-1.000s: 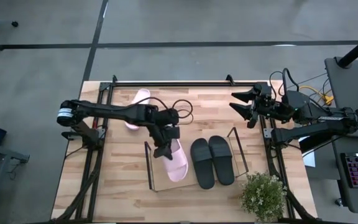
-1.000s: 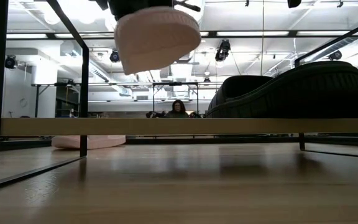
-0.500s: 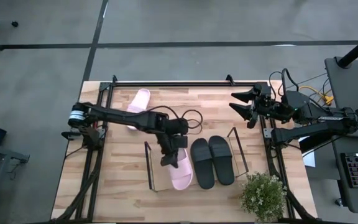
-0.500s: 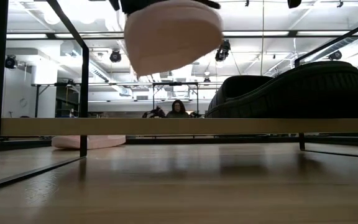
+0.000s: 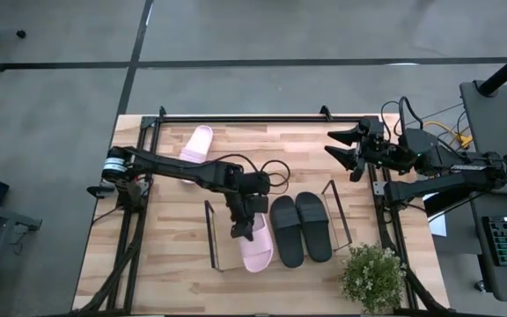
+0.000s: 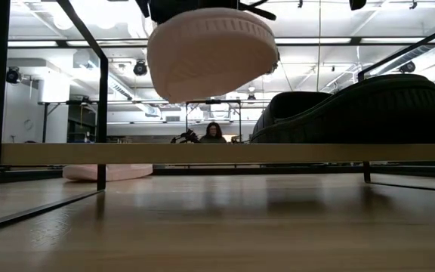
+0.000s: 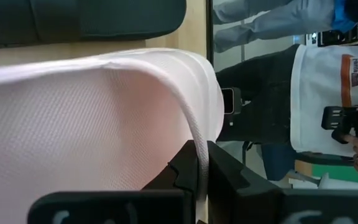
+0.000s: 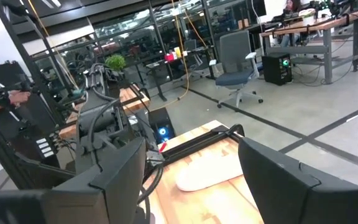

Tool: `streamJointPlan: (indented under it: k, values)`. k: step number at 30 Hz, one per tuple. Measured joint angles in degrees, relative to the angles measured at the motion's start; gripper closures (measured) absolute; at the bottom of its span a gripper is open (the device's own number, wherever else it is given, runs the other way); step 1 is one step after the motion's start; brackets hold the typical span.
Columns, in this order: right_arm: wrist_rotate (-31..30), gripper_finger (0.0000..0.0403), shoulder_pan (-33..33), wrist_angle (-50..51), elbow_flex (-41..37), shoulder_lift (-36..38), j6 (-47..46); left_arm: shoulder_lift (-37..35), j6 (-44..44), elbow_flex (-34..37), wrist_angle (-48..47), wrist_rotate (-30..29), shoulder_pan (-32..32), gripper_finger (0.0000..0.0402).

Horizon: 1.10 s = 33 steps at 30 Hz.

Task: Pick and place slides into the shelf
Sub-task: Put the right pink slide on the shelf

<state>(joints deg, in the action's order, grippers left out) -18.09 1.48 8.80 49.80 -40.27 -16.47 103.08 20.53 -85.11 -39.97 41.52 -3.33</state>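
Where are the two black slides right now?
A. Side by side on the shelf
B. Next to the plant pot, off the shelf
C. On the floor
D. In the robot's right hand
A: the two black slides lie side by side on the shelf, right of the pink slide that the left hand holds.

Pink slide (image 5: 255, 249), black pair (image 5: 300, 228) (matte), wood-grain table (image 5: 174, 238).

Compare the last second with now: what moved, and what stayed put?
The left hand, shut on a pink slide, carried it rightward over the shelf, closer to the black slides. The other pink slide, the black pair and the open right hand stayed put.
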Motion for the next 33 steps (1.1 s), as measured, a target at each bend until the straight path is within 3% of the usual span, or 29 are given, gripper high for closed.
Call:
streamJointPlan:
  k: [33]
  values:
    - [0.0, 0.0154, 0.0, 0.9, 0.0, 0.1, 0.5, 6.9, 0.0, -1.1, 2.1, 0.1, -0.5, 0.0401]
